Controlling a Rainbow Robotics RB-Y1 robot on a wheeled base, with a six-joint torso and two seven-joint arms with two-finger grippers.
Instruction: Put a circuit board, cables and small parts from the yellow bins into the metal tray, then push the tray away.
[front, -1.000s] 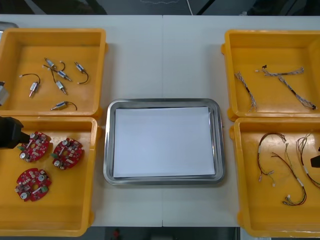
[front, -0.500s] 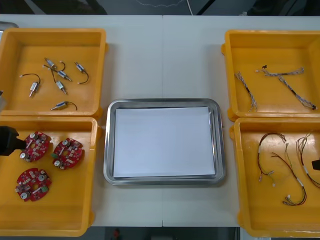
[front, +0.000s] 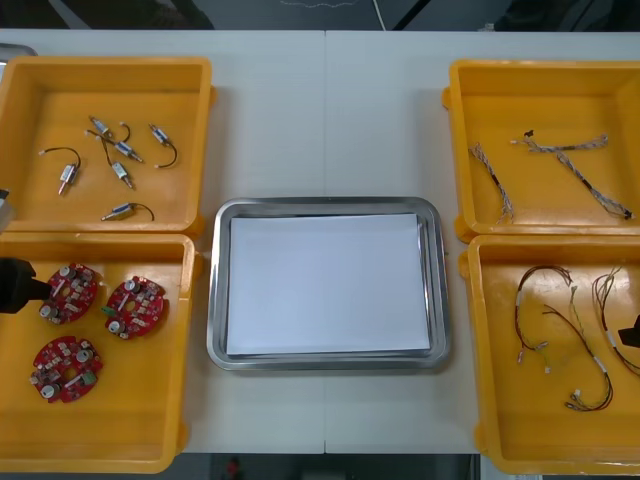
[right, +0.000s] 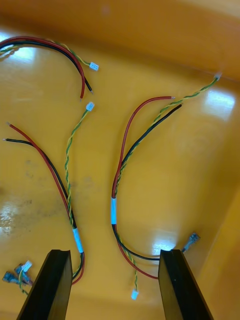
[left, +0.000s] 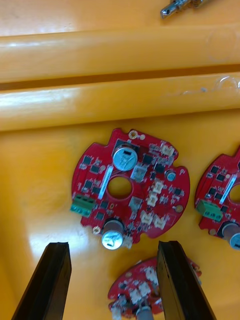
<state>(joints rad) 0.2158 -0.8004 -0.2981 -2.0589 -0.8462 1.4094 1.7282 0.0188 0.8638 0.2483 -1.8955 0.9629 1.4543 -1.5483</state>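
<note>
Take the tray (front: 218, 300) as the clock's middle, with twelve pointing away from the robot.

At eight o'clock, the near left bin (front: 150, 440) holds three boards (front: 135, 306). The left gripper (left: 112, 245) hangs over that bin's nine o'clock side. Its fingers (left: 55, 275) are spread and released, and one board lies just past the tips.

At four o'clock, the near right bin (front: 520, 430) holds the red, black and yellow cables (front: 545, 310). The right gripper (right: 116, 252) sits at that bin's three o'clock edge. It is also released, and one cable runs across the bin floor between its parted tips without being clamped.

The tray itself is white inside with a shiny rim, and it lies flat on the table (front: 320, 120) between the four bins.

Farther off, at ten o'clock, the far left bin (front: 40, 205) holds the small metal parts (front: 120, 172). At two o'clock, the far right bin (front: 560, 215) holds the twisted cables (front: 580, 170).
</note>
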